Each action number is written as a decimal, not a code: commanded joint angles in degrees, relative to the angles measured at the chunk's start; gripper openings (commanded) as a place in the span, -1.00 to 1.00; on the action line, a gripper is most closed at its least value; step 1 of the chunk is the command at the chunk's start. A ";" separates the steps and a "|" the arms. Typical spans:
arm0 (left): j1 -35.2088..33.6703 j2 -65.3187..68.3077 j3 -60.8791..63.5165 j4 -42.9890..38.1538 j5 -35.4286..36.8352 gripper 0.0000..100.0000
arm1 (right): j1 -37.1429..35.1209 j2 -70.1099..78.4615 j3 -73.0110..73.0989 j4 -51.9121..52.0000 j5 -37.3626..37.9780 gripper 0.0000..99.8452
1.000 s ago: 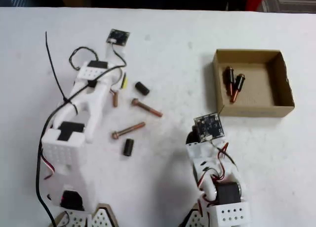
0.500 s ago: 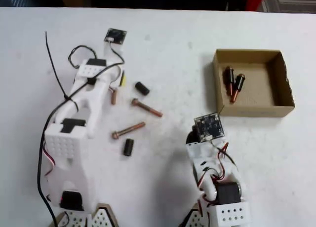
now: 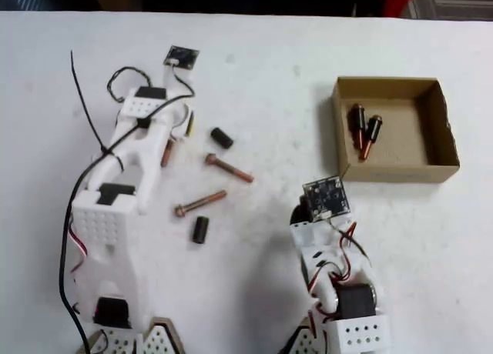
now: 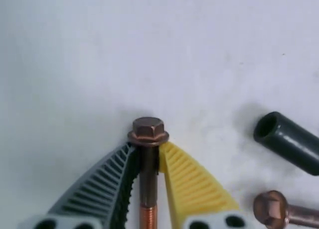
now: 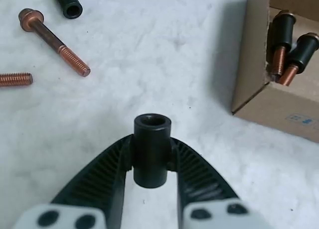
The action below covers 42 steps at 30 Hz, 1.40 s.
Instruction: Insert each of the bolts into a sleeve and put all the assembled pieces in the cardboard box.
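setting: robotics workbench, lab or workshop (which of the two cannot be told). evidence: white table (image 3: 269, 61) carrying two plastic arms (image 3: 108, 223) with exposed wiring (image 3: 85, 104) and bare camera boards (image 3: 326, 196); loose copper bolts (image 3: 228, 168), black sleeves (image 3: 200, 229), cardboard box (image 3: 393, 172).

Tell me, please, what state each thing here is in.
Left gripper: shut on held bolt.
Right gripper: shut on held sleeve, its bore empty.
Cardboard box: open-topped, holding two assembled pieces.
Loose bolts: lying flat on the table, unsleeved.
Loose sleeves: lying on the table, no bolt in them.
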 commanded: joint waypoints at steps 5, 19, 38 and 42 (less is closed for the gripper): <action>-0.13 -5.85 -3.52 7.91 0.09 -0.96 | -0.40 -0.48 0.44 -1.71 -0.18 -0.97; 2.15 -21.58 -3.34 19.69 0.09 -0.96 | -3.74 -0.57 0.44 -1.80 -0.44 -0.97; 3.82 -46.64 2.90 32.35 3.08 -0.96 | -18.86 -0.57 0.44 -12.00 -0.70 -0.97; 7.43 -55.43 13.36 27.43 3.52 -0.96 | -21.58 -0.57 0.44 -14.99 -0.70 -0.97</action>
